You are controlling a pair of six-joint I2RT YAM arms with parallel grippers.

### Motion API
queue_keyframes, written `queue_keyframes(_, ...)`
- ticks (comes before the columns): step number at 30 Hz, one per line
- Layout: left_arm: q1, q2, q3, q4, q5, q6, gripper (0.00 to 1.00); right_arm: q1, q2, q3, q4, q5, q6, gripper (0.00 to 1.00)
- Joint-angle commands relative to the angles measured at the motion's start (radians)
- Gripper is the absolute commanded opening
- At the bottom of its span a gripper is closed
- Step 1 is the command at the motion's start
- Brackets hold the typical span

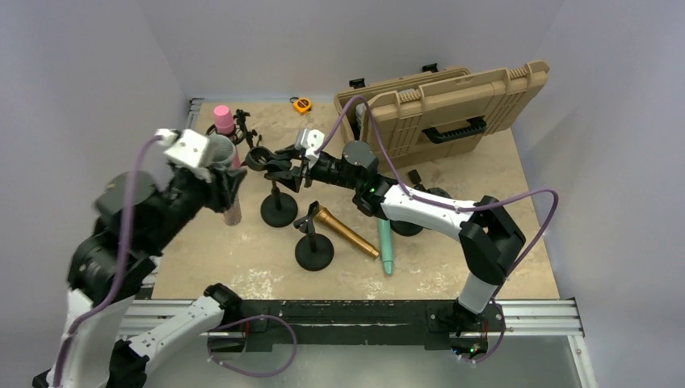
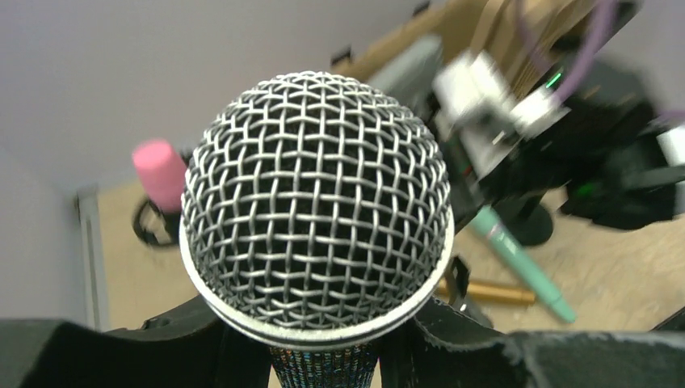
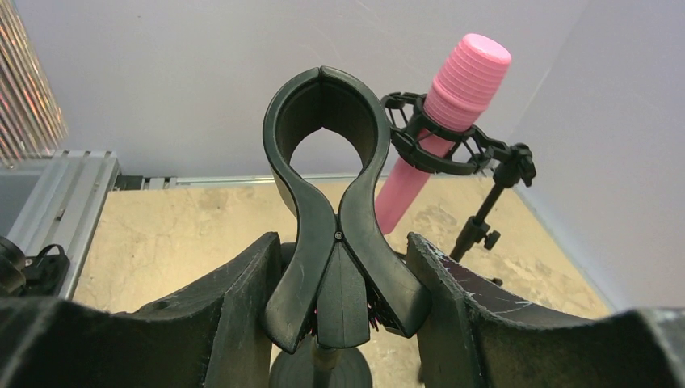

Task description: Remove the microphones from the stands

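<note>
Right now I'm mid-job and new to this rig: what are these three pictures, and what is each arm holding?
The overhead view shows two robot arms bolted at a table's near edge. The other two views come from cameras on each wrist. The left gripper is shut on a silver mesh-headed microphone, lifted clear of the stands. The right gripper squeezes the empty black clip of a stand. On the table lie a gold microphone, a teal one, a pink one in its stand, and a tan case.
</note>
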Motion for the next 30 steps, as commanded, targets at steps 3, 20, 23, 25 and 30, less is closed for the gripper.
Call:
queue_keyframes(3, -0.001, -0.047, -0.299, -0.038, -0.143, -0.227, 0.0, -0.024, -0.072, 0.03, -0.072, 0.129, 0.029, 0.0)
queue_keyframes(20, 0.022, -0.01, -0.706, 0.153, -0.219, -0.637, 0.0, -0.028, -0.091, 0.082, -0.2, 0.268, 0.075, 0.0)
queue_keyframes(23, 0.047, 0.036, -0.784, 0.22, -0.169, -0.654, 0.0, -0.027, -0.091, 0.079, -0.199, 0.265, 0.075, 0.0)
queue_keyframes(25, 0.072, 0.084, -0.826, 0.269, -0.111, -0.669, 0.0, -0.027, -0.089, 0.077, -0.196, 0.258, 0.077, 0.0)
queue_keyframes(30, 0.117, 0.222, -0.878, 0.347, 0.006, -0.658, 0.0, -0.025, -0.094, 0.062, -0.177, 0.244, 0.082, 0.0)
